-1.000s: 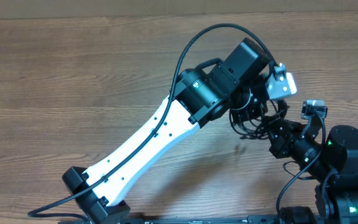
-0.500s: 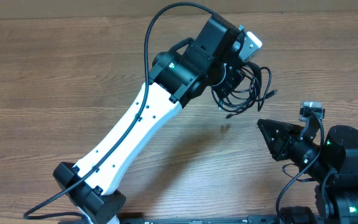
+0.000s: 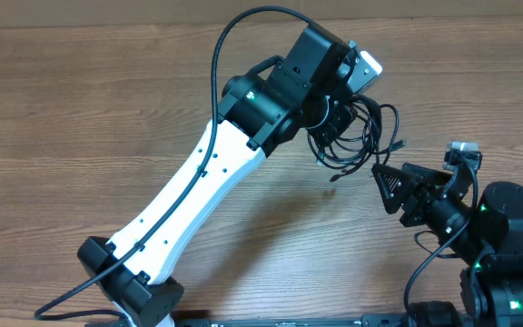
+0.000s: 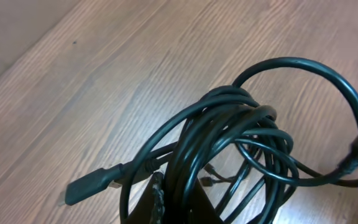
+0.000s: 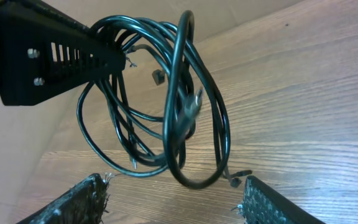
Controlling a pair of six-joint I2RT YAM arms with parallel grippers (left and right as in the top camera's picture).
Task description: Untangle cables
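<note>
Your left pincer point(image 3: 337, 111) is clamped shut on the cables point(image 3: 363, 136), a looped black bundle that hangs from it over the bench point(image 3: 80, 109). Your right pincer point(image 3: 387, 182) stands wide open and holds nothing, near the left pincer, its fingers facing the dangling loops.

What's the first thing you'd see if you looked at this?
A big messy tangle of black cables hangs above the wooden table, pinched in the left gripper at the end of the long white arm. Close beside it, the right gripper points at the tangle with its jaws wide open.
</note>
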